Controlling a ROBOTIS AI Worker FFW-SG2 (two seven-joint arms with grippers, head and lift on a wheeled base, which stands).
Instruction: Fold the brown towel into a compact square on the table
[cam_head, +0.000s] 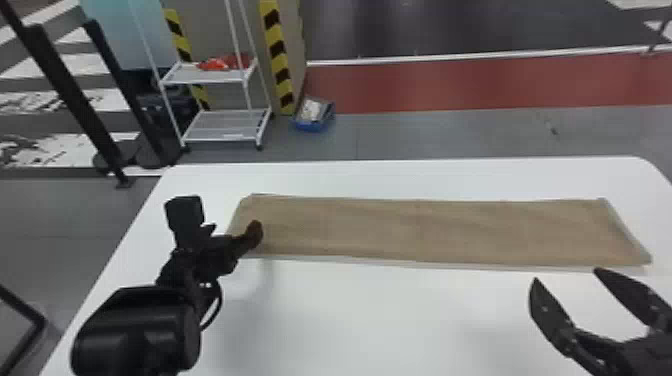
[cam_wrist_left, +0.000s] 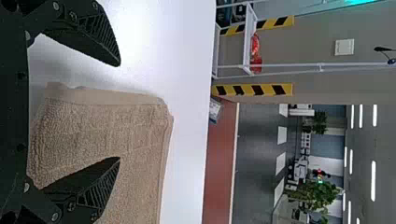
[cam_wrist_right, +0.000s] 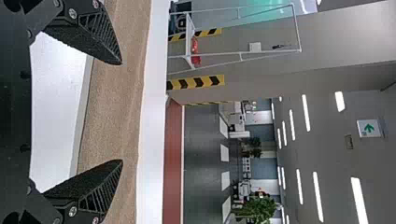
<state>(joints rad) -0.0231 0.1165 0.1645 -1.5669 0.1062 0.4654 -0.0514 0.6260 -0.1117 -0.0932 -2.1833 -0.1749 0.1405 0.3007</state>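
Smooth white table (cam_head: 380, 315), rounded at its far corners, spreads before me. I have the left gripper (cam_head: 233, 230) parted at the left end of the brown towel (cam_head: 420, 230), the right gripper (cam_head: 565, 275) spread near its right end. Nubbly and flat, the cloth forms a long strip across the tabletop.

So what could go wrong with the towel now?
The left gripper is open at the left end of the long, layered towel, so it might pinch only the top layer and spoil the fold. The right gripper is open too, holding nothing, so the towel could slide crooked on the table if one side pulls.
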